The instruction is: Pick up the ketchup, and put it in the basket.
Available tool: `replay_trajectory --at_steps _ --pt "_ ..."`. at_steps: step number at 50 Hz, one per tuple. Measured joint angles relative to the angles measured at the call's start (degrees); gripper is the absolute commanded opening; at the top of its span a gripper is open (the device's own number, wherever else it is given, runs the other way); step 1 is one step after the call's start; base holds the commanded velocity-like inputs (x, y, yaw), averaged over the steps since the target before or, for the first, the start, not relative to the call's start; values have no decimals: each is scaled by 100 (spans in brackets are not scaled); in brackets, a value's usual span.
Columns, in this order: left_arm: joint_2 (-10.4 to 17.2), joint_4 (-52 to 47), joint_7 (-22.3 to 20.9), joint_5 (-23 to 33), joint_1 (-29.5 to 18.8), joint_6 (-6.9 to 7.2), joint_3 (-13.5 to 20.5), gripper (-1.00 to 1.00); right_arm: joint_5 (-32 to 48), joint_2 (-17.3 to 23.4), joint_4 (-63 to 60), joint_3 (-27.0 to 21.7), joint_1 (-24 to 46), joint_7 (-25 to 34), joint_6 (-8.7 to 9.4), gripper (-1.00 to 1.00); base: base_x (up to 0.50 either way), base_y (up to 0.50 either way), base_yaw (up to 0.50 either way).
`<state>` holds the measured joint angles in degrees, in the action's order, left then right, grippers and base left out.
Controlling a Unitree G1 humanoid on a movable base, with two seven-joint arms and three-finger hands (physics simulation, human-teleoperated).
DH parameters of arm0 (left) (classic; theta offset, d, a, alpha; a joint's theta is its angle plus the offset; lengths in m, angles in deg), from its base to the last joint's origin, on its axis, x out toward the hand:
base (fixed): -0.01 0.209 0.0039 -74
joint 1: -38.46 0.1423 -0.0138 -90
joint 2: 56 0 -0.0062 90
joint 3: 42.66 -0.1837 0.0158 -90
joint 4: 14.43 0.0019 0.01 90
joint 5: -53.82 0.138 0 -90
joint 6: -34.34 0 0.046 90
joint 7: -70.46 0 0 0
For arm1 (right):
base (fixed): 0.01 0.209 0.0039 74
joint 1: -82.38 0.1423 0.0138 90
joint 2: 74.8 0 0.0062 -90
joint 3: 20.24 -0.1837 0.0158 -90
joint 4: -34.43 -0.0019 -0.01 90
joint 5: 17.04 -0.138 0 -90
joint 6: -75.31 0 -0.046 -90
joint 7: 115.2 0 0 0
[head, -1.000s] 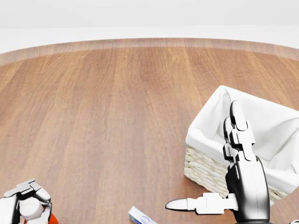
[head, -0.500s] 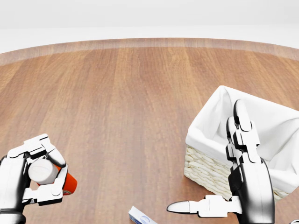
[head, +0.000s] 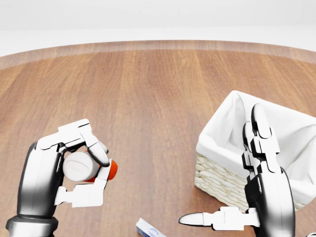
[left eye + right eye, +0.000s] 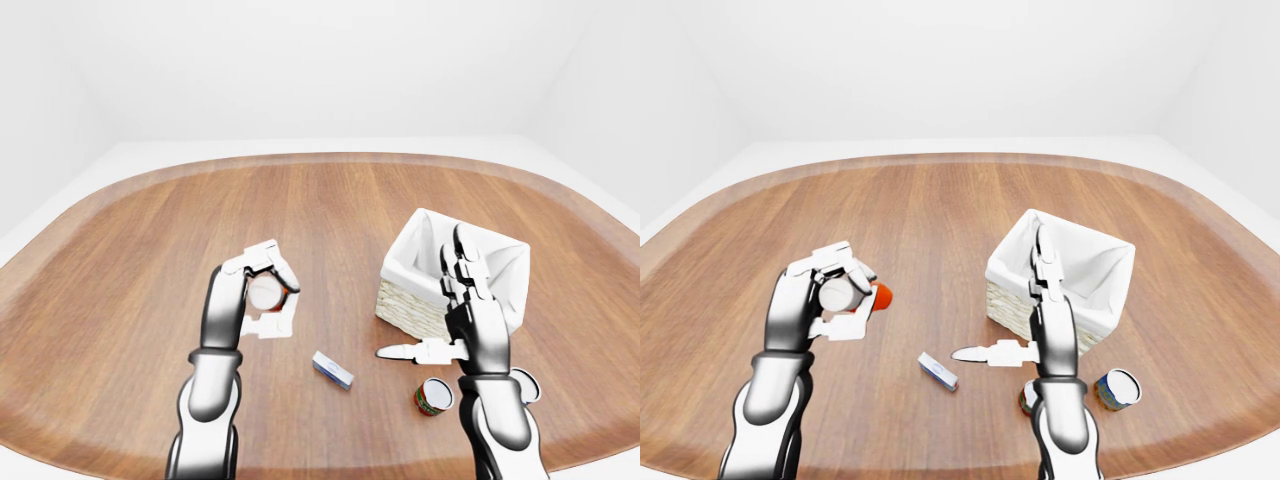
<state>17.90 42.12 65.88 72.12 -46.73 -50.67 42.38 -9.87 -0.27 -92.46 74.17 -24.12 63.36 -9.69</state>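
Observation:
The ketchup (image 3: pixel 111 170) is a red bottle with a white cap (image 3: pixel 79 166). It lies tilted in my left hand (image 3: pixel 88 170), which is shut round it and holds it above the wooden table at the lower left of the head view. The basket (image 3: pixel 217 181) is wicker with a white cloth liner and stands at the right. My right hand (image 3: pixel 224 170) is open just beside the basket's near wall, fingers (image 3: pixel 259 140) upright and thumb pointing left, with nothing in it. The held ketchup (image 4: pixel 268 291) is well left of the basket (image 4: pixel 405 300).
A small white and blue box (image 4: pixel 332 369) lies on the table between the two arms. A red and green can (image 4: pixel 432 397) sits by the right forearm, and a blue and white can (image 4: pixel 1118 389) lies right of it. The oval table's rim (image 4: pixel 90 210) curves around.
My left hand has lifted the ketchup from the bottom left corner of the head view, up and to the right. The right hand has barely moved.

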Motion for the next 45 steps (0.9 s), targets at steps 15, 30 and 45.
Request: replay_trajectory --at_steps 15,30,45 --pt "-27 -563 323 254 99 0 -1243 -94 -12 -6 -92 -20 -33 15 0 100 0 0 0" --pt "-10 -862 675 493 141 0 -2335 -94 -13 -6 -105 -12 -38 16 0 100 0 0 0" --pt "-186 -1262 821 935 -103 0 -3312 -94 -23 3 -154 18 -69 12 0 100 0 0 0"
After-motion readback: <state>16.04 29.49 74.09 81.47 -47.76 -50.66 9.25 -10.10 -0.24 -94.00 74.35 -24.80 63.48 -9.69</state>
